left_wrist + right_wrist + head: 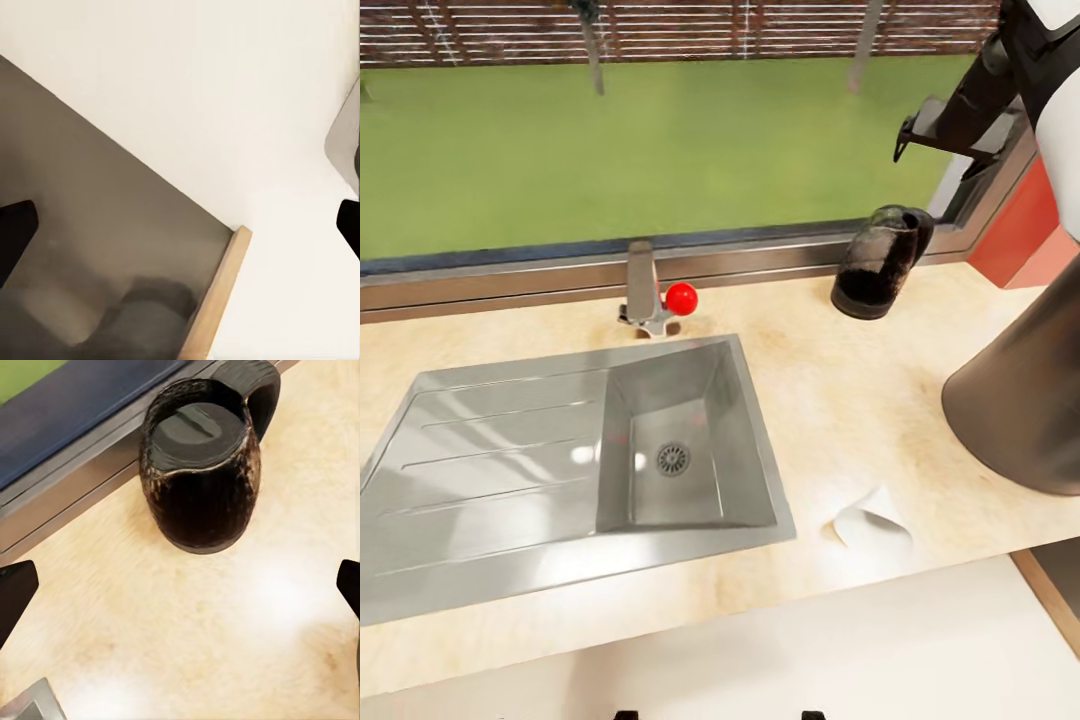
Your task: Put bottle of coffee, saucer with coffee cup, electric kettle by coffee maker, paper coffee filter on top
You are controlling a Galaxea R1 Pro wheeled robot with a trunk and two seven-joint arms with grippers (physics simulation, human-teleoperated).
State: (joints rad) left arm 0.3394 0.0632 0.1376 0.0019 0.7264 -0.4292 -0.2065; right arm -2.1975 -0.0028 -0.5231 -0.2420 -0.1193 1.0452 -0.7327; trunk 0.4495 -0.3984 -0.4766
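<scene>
1. Your right end effector (180,585) hangs over the worktop (810,400) with both fingertips spread wide at the edges of the right wrist view; nothing is between them.
2. Your left end effector (180,225) is likewise spread and empty, pointed at a pale cabinet face and a wood-trimmed edge, not at any task item.
3. The electric kettle (878,260) stands upright at the far right of the worktop, close against the window sill (760,255), to the right of the sink (510,480) and the red-knobbed tap (656,297). Its handle (259,394) points right, away from the sink, and its lid (196,426) is seated.
4. Handling judgement: the body looks dark, glossy and rounded, so likely slippery and rigid, and moderately heavy if filled. Take it by the handle loop, not the body.
5. A paper coffee filter (872,525) lies on the near right of the worktop, well apart from the kettle. Expect it to be light, soft and easily crushed; pinch one edge gently.
6. No brand, label or writing can be read on any item.
</scene>
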